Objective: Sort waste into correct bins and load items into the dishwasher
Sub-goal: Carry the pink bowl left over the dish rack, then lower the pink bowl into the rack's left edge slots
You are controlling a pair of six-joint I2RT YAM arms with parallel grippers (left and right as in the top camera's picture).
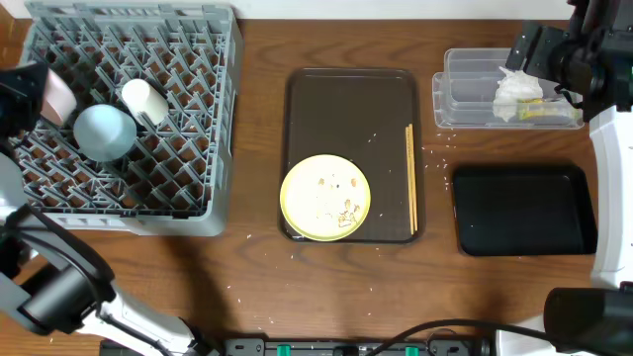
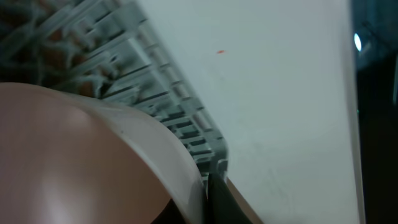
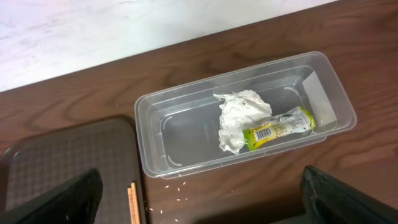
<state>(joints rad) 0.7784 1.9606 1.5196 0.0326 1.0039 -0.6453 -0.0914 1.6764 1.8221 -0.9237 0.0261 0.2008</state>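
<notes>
Left arm (image 1: 59,289) runs up the left side, left gripper (image 1: 30,94) holding a pink cup (only one dark finger (image 2: 217,199) shows in its wrist view); right arm (image 1: 613,168) stretches up the right side, right gripper (image 1: 534,44) hanging with jaws spread wide, fingers (image 3: 62,199) framing its wrist view's lower corners.

Even light; left-wrist view apparently blurry

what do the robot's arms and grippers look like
white tube links with black rounded joints on both the left arm and right arm. the right gripper is black, with blocky black fingers. black cables run along the front edge.
</notes>
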